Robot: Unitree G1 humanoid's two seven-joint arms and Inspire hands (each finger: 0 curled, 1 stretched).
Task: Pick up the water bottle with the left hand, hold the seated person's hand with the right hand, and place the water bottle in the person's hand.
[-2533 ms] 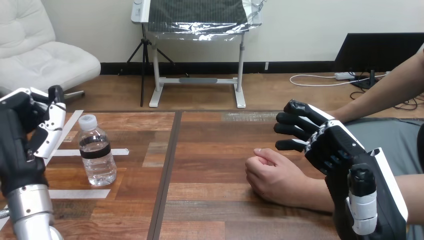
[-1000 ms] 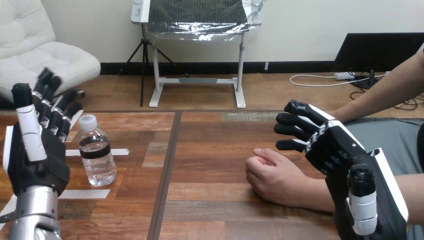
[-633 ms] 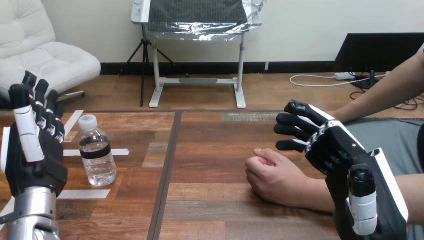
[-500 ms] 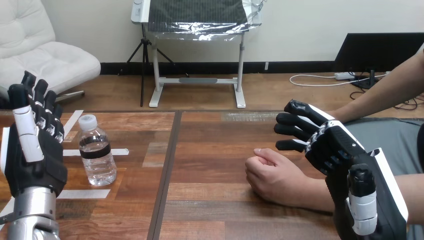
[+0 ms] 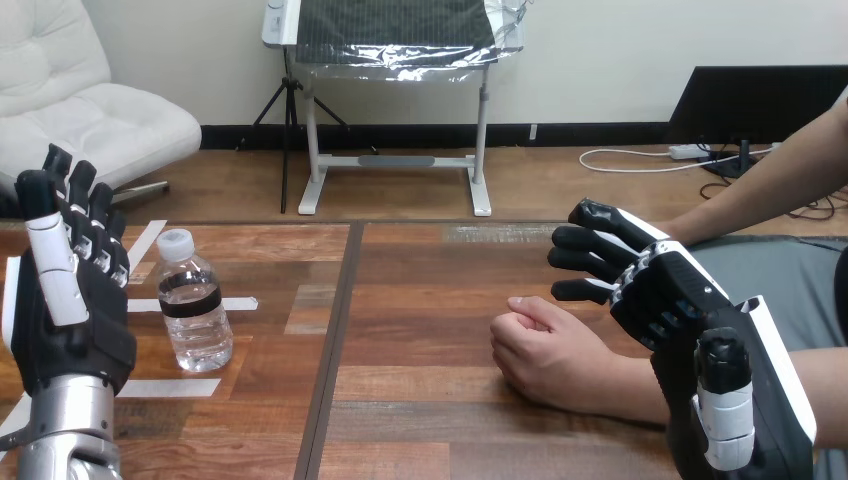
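Wooden surface point(image 5: 420, 300) carries the bottle point(image 5: 193, 305), upright near its left side. Left robot hand point(image 5: 72, 310) stands just beside it, released and pointing upward. Right robot hand point(image 5: 680, 310), loose and grasping nothing, hangs just beside the person's hand point(image 5: 545, 350), a fist resting on the surface.

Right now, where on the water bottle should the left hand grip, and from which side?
Best grip the water bottle round its straight body, near the dark band, from the view's left: it stands upright, and the open left hand is on that side.
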